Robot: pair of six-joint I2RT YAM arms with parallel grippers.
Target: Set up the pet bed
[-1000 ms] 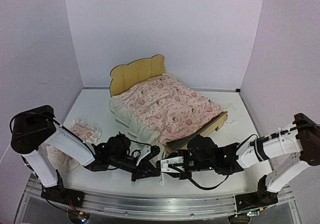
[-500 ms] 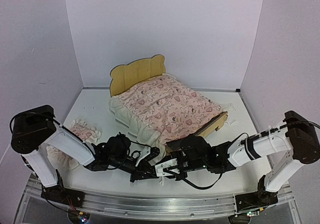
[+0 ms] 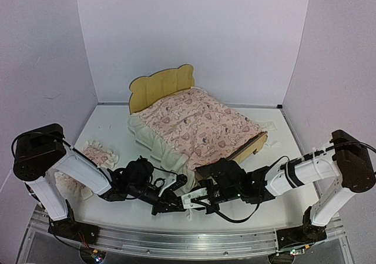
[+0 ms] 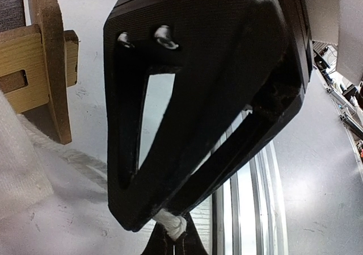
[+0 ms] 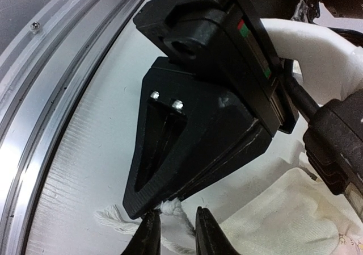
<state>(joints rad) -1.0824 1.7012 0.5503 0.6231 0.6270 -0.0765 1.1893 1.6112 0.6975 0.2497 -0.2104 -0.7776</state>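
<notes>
The pet bed [image 3: 160, 87], a plywood frame [image 4: 48, 56] with a wavy headboard, stands at the back centre under a pink patterned blanket [image 3: 200, 126]. Near the table's front my left gripper [image 3: 175, 204] and right gripper [image 3: 185, 200] meet tip to tip. The left gripper [image 4: 174, 241] is shut on the knot of a white cord [image 4: 175, 225]. In the right wrist view my right gripper [image 5: 177, 235] stands narrowly open astride that cord [image 5: 173, 210], just below the left gripper's tips [image 5: 142, 209]. The cord's frayed end [image 5: 110, 216] lies on the table.
A small pink ruffled pillow [image 3: 97, 156] lies at the left beside the left arm. An aluminium rail [image 5: 68, 56] runs along the near table edge. The blanket's white ruffle [image 5: 283, 215] hangs close behind the grippers. White walls close in the back and sides.
The right gripper has slid left up to the left gripper's tips, and its jaws have narrowed around the cord. The left arm has held still, shut.
</notes>
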